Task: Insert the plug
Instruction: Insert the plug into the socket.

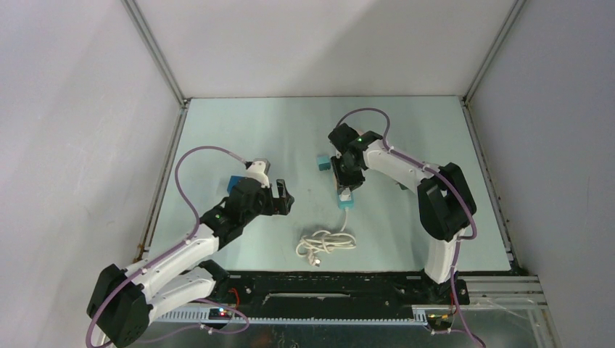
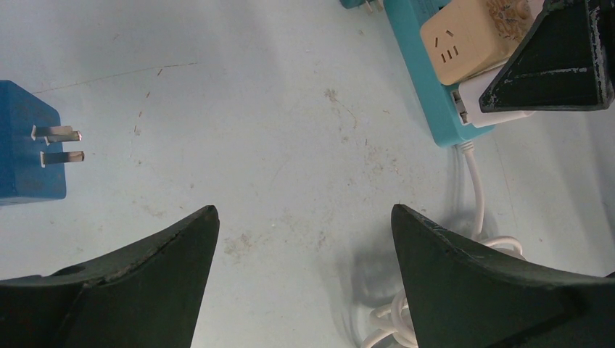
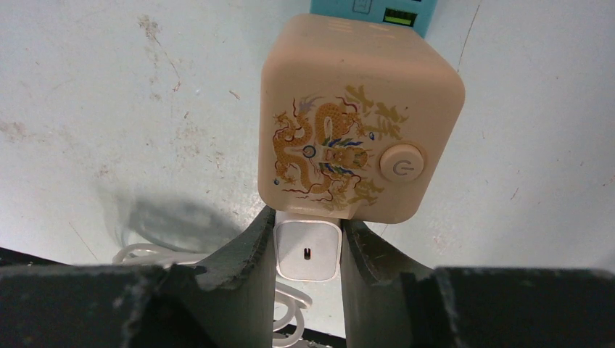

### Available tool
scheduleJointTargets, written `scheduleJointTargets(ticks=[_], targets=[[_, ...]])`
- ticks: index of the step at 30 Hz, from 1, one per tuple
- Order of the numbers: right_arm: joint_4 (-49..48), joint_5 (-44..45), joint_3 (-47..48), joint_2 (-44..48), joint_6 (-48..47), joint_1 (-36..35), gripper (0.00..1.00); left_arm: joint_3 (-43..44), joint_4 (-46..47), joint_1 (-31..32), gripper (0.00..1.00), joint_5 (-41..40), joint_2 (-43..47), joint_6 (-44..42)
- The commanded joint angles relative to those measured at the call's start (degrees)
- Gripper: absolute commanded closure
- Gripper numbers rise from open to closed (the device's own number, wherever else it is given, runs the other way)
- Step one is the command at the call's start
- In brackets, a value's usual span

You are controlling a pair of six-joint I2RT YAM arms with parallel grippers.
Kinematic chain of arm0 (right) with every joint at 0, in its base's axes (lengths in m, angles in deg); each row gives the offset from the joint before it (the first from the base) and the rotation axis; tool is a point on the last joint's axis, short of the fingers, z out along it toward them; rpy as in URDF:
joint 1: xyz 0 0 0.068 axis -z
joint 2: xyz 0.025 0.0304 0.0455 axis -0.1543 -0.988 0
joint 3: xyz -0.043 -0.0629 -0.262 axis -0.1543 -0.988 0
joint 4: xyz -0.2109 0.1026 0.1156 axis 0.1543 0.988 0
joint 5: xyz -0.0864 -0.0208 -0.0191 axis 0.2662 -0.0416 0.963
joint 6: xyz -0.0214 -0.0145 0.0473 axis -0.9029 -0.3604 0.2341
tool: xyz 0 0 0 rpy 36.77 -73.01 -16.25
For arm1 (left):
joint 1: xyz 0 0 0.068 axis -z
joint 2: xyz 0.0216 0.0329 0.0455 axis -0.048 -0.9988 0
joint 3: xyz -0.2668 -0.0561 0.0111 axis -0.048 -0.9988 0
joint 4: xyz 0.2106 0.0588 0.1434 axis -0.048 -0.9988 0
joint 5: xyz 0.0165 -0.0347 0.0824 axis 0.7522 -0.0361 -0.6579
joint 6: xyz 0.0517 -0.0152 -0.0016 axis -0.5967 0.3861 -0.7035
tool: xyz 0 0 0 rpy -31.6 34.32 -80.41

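My right pincer (image 3: 307, 238) is nearly closed, clamped on the small white square plug with a slot in its face (image 3: 307, 251), one dark finger (image 3: 243, 275) flat on each side wall. At 12 o'clock from the plug in the right wrist view, touching it, stands the beige cube adapter printed with a gold dragon and a round power button (image 3: 355, 116), and beyond that the end of the teal plastic power strip (image 3: 373, 10) shows. The left wrist view puts both plug and cube on top of that strip, though I cannot tell whether the prongs are fully home. I judge the plug to be light, rigid and smooth-sided, so it could slip or tilt under a push. The flat opposite walls, low near the base, are the right place to hold it, pressing straight down rather than at an angle. From above, the thin white cord coiled loosely (image 1: 325, 241) lies on the pale green bench (image 1: 239, 123) at 6 o'clock from the strip, soft and likely to drag if the strip shifts. My left pincer (image 2: 304, 217) hangs spread wide and holding nothing, at about 8 o'clock from the strip. A blue block plug with three bare metal prongs (image 2: 25, 152) lies at 9 o'clock in its view, well apart from the strip.
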Motion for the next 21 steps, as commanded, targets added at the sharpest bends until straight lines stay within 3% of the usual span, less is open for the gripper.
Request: scheduleJointTargets(ticks=[1, 21], targets=[[3.9, 2.83, -0.05, -2.27, -0.04, -0.37, 1.0, -0.58, 2.05, 0.14, 0.09, -0.83, 0.19, -1.72], [7.0, 5.4, 3.51, -6.53, 2.03, 1.57, 1.0, 0.07, 2.55, 0.35, 0.08, -0.71, 0.17, -1.4]])
